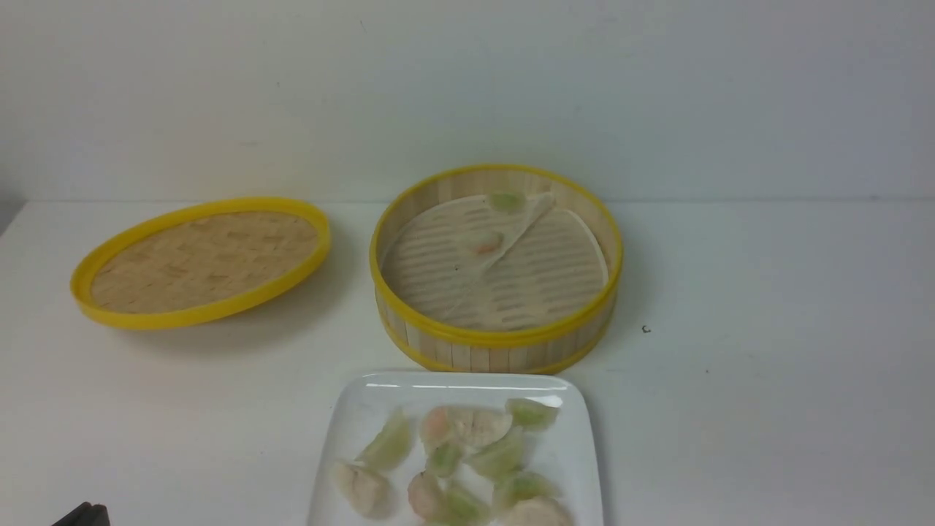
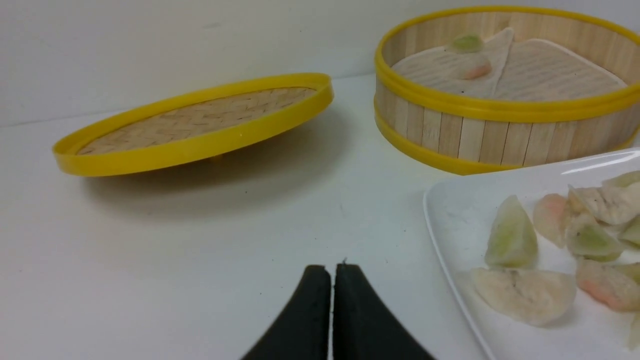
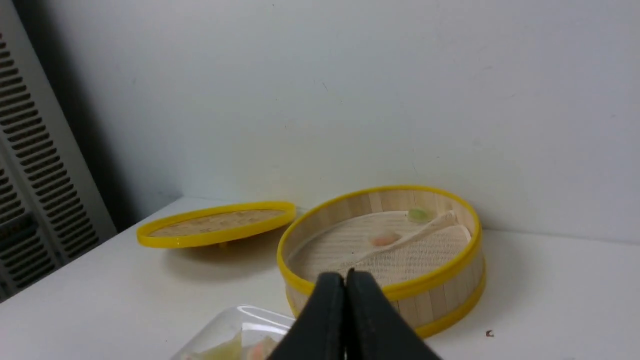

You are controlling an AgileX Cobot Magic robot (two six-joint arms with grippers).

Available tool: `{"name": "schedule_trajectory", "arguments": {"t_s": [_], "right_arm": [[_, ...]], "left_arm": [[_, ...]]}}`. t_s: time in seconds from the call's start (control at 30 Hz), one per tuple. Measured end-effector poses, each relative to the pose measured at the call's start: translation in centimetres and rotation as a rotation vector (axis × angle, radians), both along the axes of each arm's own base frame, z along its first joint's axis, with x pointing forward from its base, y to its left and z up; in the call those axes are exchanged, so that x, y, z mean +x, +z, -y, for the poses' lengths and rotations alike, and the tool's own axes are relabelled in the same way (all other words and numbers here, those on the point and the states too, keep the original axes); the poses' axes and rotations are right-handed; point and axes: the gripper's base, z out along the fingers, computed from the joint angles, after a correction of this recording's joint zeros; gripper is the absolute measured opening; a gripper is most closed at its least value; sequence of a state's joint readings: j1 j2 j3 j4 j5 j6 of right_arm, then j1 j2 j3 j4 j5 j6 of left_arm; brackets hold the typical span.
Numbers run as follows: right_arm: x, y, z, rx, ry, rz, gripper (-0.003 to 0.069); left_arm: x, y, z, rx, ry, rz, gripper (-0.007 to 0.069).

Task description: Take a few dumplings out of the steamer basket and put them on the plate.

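Observation:
The steamer basket (image 1: 497, 343) stands at the table's middle, with a folded paper liner and two dumplings inside: a green one (image 1: 506, 200) at the far wall and a pink-orange one (image 1: 486, 245). The white plate (image 1: 365, 409) lies just in front of it and holds several dumplings (image 1: 467, 460). My left gripper (image 2: 331, 272) is shut and empty, low over the table left of the plate (image 2: 450, 200). My right gripper (image 3: 345, 278) is shut and empty, raised on the near side of the basket (image 3: 440, 295). Only a dark corner of the left arm (image 1: 84, 515) shows in the front view.
The shallow woven lid with a yellow rim (image 1: 201, 259) lies tilted on the table left of the basket. A white wall runs behind the table. A louvred panel (image 3: 30, 200) stands at the table's far left end.

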State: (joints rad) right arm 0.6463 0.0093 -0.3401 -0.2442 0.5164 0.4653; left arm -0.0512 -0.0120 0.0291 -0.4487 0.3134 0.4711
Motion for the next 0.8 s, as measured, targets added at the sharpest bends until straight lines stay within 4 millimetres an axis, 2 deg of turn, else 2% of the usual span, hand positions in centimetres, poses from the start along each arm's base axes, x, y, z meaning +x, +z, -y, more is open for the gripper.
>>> {"name": "schedule_trajectory", "arguments": {"t_s": [0.33,0.67,0.8], "right_arm": [[-0.13,0.98,-0.21,0.011,0.022,0.133,-0.0015],[-0.53,0.91,-0.84,-0.089,0.096,0.202,-0.0015],[-0.33,0.01,-0.65,-0.117,0.006,0.205,-0.0015]], "left_arm": [[0.0,0.0,0.0,-0.001,0.0,0.0,-0.0006],[0.0,0.0,0.0,-0.001,0.0,0.0,-0.0006],[0.0,0.0,0.0,-0.001,0.0,0.0,-0.0006]]}}
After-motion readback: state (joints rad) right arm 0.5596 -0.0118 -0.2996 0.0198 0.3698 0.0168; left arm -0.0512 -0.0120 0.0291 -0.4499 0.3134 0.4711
